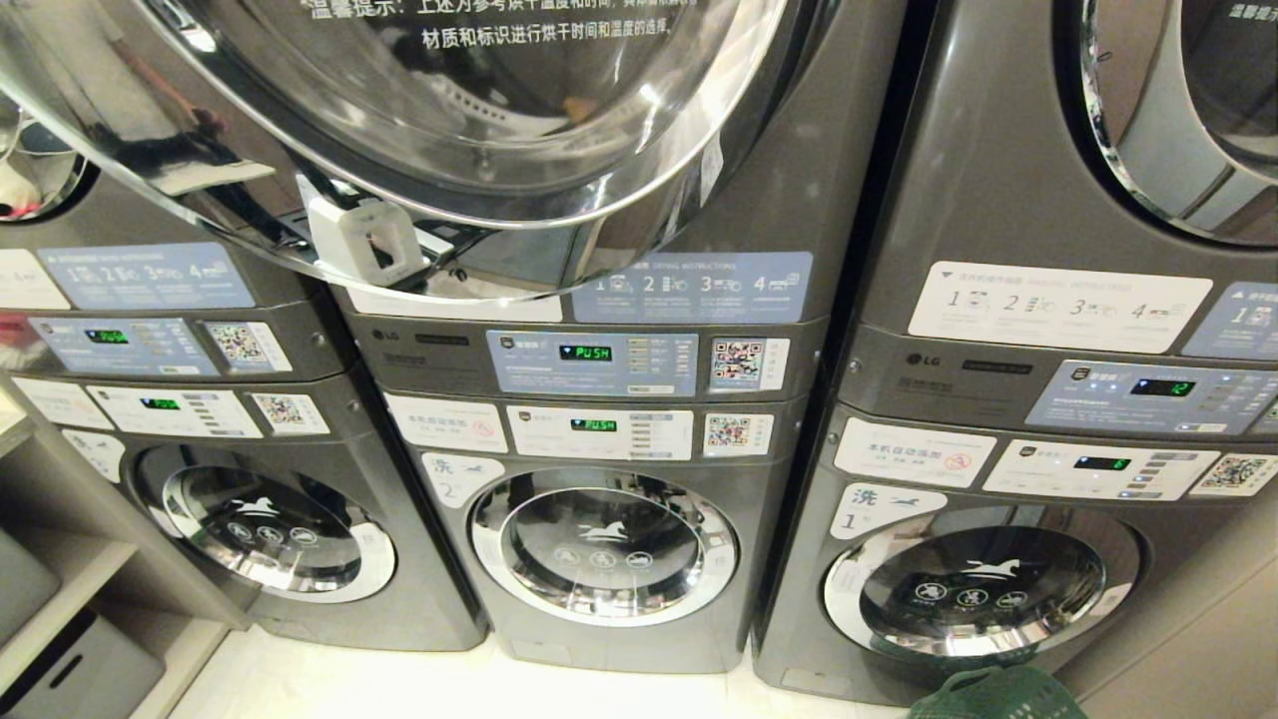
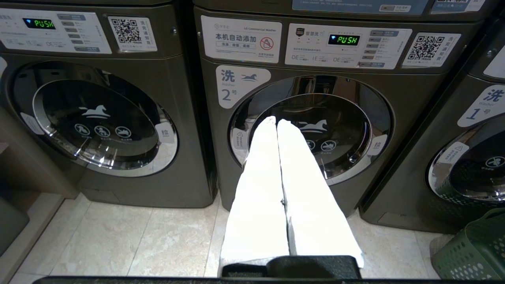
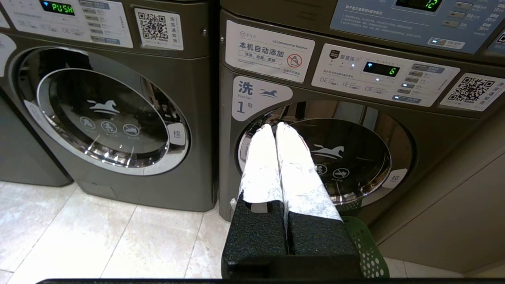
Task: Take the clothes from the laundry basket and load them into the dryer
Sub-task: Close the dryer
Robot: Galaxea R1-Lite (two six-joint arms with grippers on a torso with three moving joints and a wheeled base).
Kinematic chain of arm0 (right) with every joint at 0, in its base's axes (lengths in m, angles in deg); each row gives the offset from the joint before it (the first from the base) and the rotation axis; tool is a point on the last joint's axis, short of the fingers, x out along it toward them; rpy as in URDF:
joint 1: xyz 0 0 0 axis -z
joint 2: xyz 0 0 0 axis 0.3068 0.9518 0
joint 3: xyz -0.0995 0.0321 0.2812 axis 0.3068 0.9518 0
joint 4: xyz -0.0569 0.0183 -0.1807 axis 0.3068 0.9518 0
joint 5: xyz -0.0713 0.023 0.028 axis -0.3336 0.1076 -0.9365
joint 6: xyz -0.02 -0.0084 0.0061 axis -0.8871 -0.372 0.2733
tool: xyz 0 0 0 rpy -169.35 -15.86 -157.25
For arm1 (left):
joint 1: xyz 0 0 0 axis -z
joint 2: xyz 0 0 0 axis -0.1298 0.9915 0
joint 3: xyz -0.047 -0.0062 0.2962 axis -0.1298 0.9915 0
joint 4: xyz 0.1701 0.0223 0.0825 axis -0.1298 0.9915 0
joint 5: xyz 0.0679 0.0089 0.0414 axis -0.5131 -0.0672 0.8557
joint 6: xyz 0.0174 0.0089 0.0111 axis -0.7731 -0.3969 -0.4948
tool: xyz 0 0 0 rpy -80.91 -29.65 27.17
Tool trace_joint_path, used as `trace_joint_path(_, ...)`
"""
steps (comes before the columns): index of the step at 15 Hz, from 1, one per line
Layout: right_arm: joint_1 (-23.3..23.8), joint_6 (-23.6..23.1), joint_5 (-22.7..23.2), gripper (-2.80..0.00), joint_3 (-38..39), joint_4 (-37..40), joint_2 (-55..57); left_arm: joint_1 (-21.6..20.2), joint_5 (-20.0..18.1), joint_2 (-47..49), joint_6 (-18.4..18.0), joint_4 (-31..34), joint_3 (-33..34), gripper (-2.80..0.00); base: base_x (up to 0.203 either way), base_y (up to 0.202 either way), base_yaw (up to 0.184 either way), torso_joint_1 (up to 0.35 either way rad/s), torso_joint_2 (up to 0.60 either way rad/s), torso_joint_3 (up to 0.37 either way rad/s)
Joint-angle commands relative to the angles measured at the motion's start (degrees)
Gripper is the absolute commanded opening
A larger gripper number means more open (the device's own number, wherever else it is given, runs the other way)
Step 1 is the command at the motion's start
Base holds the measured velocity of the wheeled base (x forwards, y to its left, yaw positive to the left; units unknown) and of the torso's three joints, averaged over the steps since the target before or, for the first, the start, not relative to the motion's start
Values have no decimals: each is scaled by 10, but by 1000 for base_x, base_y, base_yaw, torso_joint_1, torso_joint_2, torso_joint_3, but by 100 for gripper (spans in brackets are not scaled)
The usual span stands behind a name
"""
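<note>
A: Left pincer (image 2: 277, 123)?
B: Fingers pressed together, nothing between them. Pointed level at the closed door of washer number two (image 2: 311, 130), apart from it.

A: Right pincer (image 3: 276, 128)?
B: Also closed tight and empty. Aimed at the closed door of washer number one (image 3: 339, 154), not touching.

A: Laundry basket (image 3: 361, 246)?
B: Green, perforated, on the floor (image 2: 118, 236). Sat below and just beside the right pincer, at the foot of washer number one. Seen off to the side of the left pincer, well apart. Only a rim corner caught at the lower edge of the head view (image 1: 998, 694). Contents impossible to make out.

A: Dryer?
B: Dryer door (image 1: 419, 110) swung open, high above both pincers, over the middle stack; chrome ring and white latch (image 1: 374, 240) facing out. Drum opening behind it mostly hidden.

A: Clothes anywhere?
B: None made out in either pincer.
</note>
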Motion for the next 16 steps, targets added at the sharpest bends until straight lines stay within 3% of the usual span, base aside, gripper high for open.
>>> trace_joint_path(1, 0, 0, 0, -280, 0, 0, -1, 0, 0, -1, 0, 0, 0, -280, 0, 0, 0, 0, 0, 0)
trace_joint_path(9, 0, 3, -4, -280, 0, -1, -1, 0, 0, -1, -2, -1, 0, -280, 0, 0, 0, 0, 0, 0)
trace_joint_path(16, 0, 3, -4, -280, 0, -1, -1, 0, 0, -1, -2, -1, 0, -280, 0, 121, 0, 4, 2, 2)
